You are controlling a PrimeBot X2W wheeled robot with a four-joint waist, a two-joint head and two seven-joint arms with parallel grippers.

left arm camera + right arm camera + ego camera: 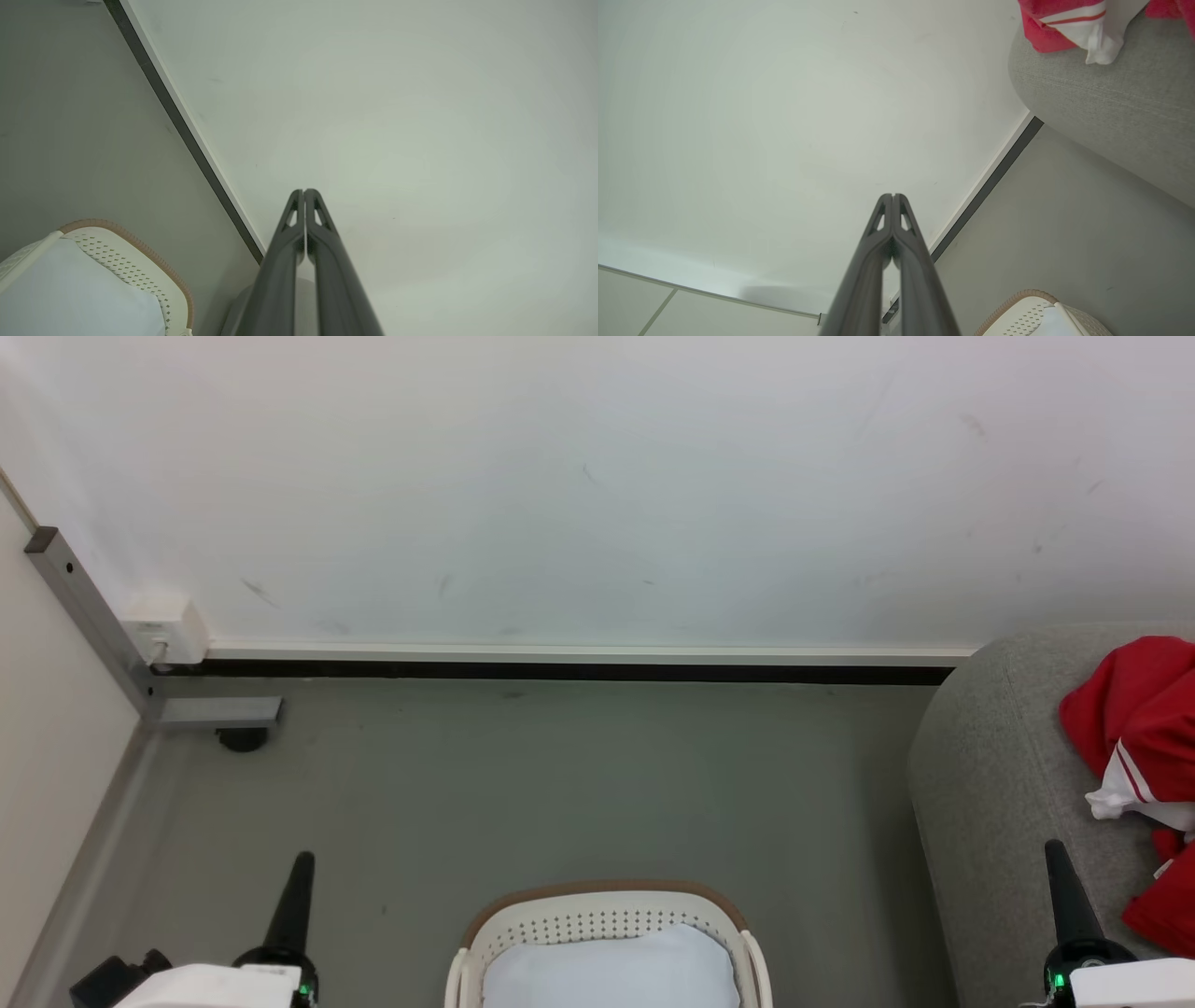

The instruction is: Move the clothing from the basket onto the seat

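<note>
You see the clothing (pixel 1134 709) lying crumpled on the grey seat (pixel 990 784) at your right: red fabric, a white sleeve, thin stripe trim. The basket (pixel 607 905) stands on the floor (pixel 560 784), holding pale cloth (pixel 607 971). Your left end effector (pixel 303 192) and right end effector (pixel 893 196) are both closed tight, gripping nothing.

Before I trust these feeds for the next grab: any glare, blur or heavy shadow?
Head view: even, flat light, no glare; the clothing on the seat and the basket look sharp. Left wrist view: greenish cast, left gripper soft toward the lens. Right wrist view: same cast, right gripper soft low down, faint shadow on the wall.
</note>
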